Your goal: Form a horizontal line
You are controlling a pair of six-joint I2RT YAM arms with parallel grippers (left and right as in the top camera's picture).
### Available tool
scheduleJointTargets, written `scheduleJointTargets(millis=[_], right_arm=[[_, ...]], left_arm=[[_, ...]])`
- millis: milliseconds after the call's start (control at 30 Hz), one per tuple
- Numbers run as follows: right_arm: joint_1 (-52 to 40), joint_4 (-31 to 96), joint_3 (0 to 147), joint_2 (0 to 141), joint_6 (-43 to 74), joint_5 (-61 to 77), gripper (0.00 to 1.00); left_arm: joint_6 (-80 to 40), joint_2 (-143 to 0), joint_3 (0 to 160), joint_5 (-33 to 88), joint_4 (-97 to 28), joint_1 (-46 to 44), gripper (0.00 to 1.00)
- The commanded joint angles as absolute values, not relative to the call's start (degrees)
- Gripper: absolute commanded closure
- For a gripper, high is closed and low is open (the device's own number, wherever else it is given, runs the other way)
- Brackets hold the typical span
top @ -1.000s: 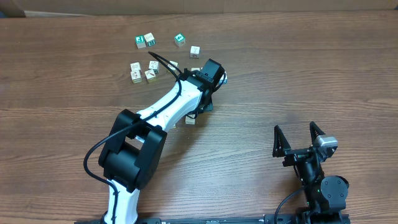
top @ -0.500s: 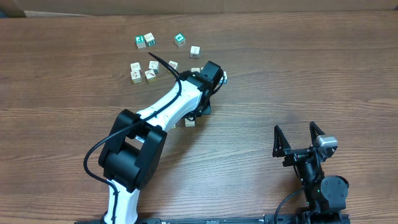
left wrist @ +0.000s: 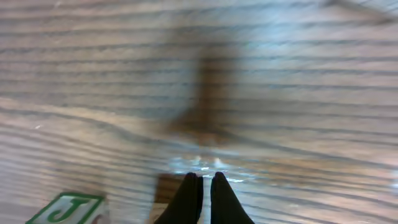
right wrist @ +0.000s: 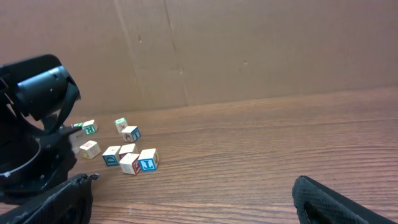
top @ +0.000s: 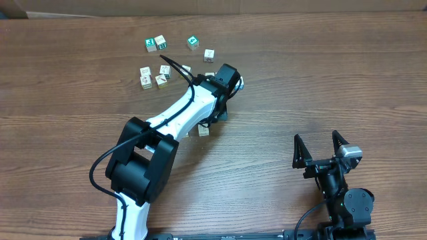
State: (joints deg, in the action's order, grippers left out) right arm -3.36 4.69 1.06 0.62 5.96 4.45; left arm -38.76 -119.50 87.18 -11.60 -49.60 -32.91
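Note:
A horizontal line of cubes is not in view; the small pale wooden cubes [top: 161, 81] that show lie loose at the back of the table. My left gripper [top: 222, 115] reaches down to the tabletop in front of them. In the left wrist view its black fingers [left wrist: 204, 186] are shut with nothing between them. A pale cube [left wrist: 166, 188] sits just left of the tips, partly hidden behind one finger. A green-lettered cube [left wrist: 65, 209] lies at the lower left. My right gripper [top: 319, 148] stands open near the front right, holding nothing [right wrist: 189, 183].
More cubes with green faces [top: 193, 43] lie at the far back. One cube [top: 203, 130] lies partly hidden beneath the left arm. In the right wrist view a cluster with a blue-lettered cube [right wrist: 148, 159] lies before a brown cardboard wall [right wrist: 249, 50].

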Motion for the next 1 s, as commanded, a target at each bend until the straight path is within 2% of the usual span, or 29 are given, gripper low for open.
scheduleJointTargets(millis=[0,567,767,967], right_arm=[[-3.1,4.4,0.5,0.2,5.7,4.1,0.0],[-3.1,4.4,0.5,0.2,5.7,4.1,0.0],[-3.1,4.4,0.5,0.2,5.7,4.1,0.0],[-3.1,4.4,0.5,0.2,5.7,4.1,0.0]], left_arm=[[-37.7,-119.6,89.9,-5.8,-47.9,-33.3,0.96],[-39.0,-119.7,89.1,-3.0,-48.2,-36.8,0.96],[-44.2,-119.7,86.3,-5.6,-47.7,-36.8,0.96],[-44.3,-119.7,84.7,-8.0,-47.4,-36.8,0.96]])
